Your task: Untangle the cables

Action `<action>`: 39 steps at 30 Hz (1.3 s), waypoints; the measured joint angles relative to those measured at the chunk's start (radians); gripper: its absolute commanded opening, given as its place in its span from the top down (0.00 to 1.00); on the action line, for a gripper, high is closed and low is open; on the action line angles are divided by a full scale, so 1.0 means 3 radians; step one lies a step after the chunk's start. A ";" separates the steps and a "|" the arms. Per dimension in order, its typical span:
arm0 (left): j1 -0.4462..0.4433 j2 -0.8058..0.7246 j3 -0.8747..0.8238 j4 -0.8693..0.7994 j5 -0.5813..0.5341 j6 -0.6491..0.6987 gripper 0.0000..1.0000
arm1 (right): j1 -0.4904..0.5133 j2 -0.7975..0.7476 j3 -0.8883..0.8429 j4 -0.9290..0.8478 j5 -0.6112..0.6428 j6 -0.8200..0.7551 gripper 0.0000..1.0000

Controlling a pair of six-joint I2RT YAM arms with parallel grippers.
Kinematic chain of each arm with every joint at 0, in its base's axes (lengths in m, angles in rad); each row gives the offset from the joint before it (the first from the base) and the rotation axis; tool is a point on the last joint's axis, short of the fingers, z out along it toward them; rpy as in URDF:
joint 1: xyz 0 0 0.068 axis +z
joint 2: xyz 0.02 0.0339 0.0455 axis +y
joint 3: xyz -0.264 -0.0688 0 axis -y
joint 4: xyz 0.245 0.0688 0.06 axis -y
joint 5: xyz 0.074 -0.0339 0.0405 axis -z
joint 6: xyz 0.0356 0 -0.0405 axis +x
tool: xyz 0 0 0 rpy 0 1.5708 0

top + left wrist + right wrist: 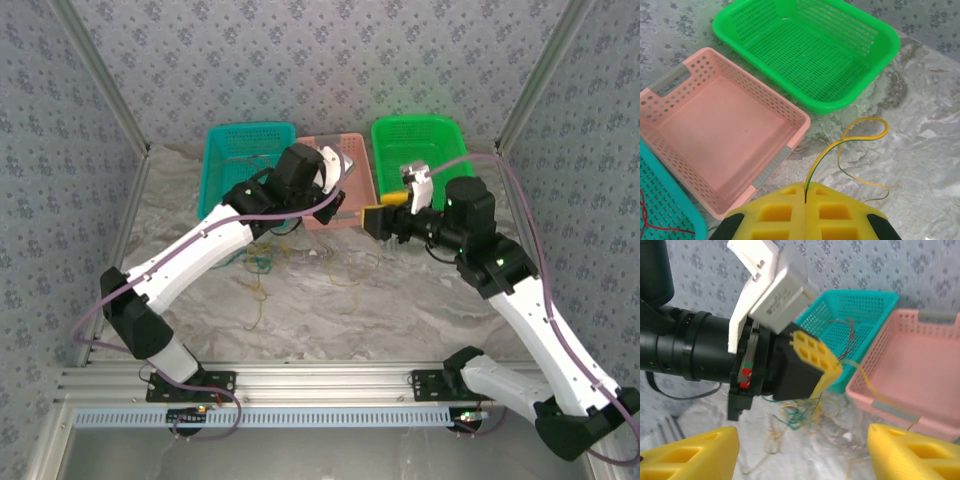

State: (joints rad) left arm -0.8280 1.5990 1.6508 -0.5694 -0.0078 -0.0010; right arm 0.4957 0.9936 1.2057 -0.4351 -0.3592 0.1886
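Wire pinched on the left, risk of tightening the knot or a bump.
My left end effector is clamped on the yellow-green wire, which loops down to the table beside the pink basket. The other cables lie knotted on the table under it. My right end effector is spread wide and empty, close by and facing the left. Lifting may cinch the knot, the thin wire may slip out, or the two end effectors may collide.

Robot lab cell: aluminium frame, patterned walls, marbled tabletop.
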 measured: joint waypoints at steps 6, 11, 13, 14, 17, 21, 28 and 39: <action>-0.0034 -0.0103 0.0032 -0.0112 0.0156 0.0125 1.00 | 0.0003 0.0310 0.0168 -0.0161 -0.0017 -0.0818 0.26; -0.0033 -0.0154 0.0080 -0.0168 0.0268 0.0206 1.00 | 0.0003 0.0479 0.0168 -0.0318 -0.0028 -0.1223 0.30; -0.0033 -0.0158 0.0093 -0.0192 0.0320 0.0221 1.00 | 0.0003 0.0535 0.0168 -0.0336 -0.0028 -0.1343 0.39; -0.0033 -0.0158 0.0097 -0.0197 0.0340 0.0229 1.00 | 0.0003 0.0565 0.0172 -0.0340 -0.0029 -0.1385 0.44; -0.0033 -0.0158 0.0113 -0.0220 0.0395 0.0239 1.00 | 0.0009 0.0696 0.0225 -0.0362 -0.0038 -0.1466 0.66; -0.0033 -0.0158 0.0134 -0.0223 0.0427 0.0238 1.00 | 0.0015 0.0800 0.0247 -0.0359 0.0013 -0.1485 1.00; -0.0033 -0.0205 0.0103 -0.0189 0.0109 -0.0010 0.32 | 0.0005 0.0633 0.0228 -0.0258 0.0229 -0.1286 1.00; -0.0065 -0.1101 -0.1602 0.0379 -0.0445 -0.1111 0.48 | -0.0254 0.0122 0.0224 -0.0295 0.0537 -0.0843 1.00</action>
State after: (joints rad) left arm -0.8474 1.2686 1.1702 -0.4557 -0.1413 -0.3344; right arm 0.4194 1.0302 1.2728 -0.5236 -0.1982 -0.0643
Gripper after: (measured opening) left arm 0.552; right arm 0.071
